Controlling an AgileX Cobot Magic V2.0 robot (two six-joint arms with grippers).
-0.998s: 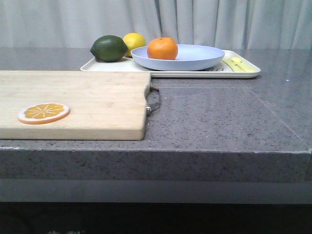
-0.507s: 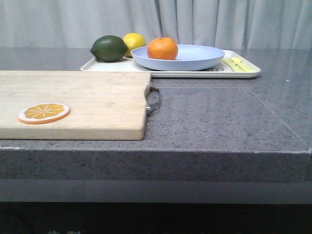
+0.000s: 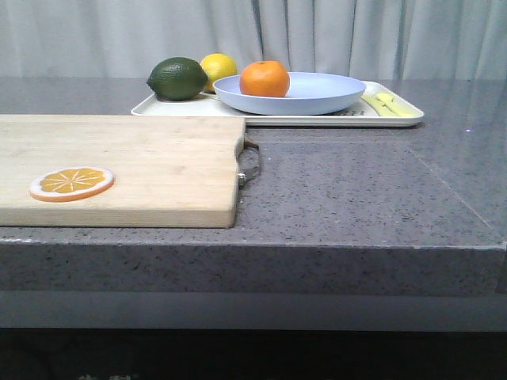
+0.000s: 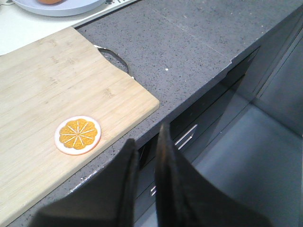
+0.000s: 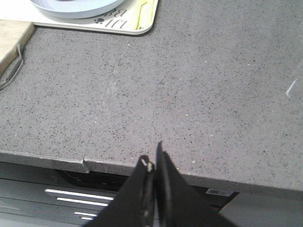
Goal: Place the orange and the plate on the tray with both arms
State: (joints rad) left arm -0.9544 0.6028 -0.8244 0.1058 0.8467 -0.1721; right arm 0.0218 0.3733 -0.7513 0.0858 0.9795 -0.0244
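Front view, sweeping left to right: orange slice (image 3: pixel 71 183) on the wooden cutting board (image 3: pixel 142 166), then avocado (image 3: pixel 177 78) and lemon (image 3: pixel 219 68) on the tray (image 3: pixel 396 117), and the orange (image 3: pixel 264 78) sits in the plate (image 3: pixel 317 96) on that tray. Looks finished, nothing left to carry! Left gripper (image 4: pixel 146 156) nearly pressed together, empty; right gripper (image 5: pixel 152 166) pinched together, empty, both pulled off the speckled grey counter (image 3: pixel 356 190). Pale curtain (image 3: pixel 333 36) behind.

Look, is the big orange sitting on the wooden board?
No, the orange sits in the plate on the tray; only an orange slice lies on the board.
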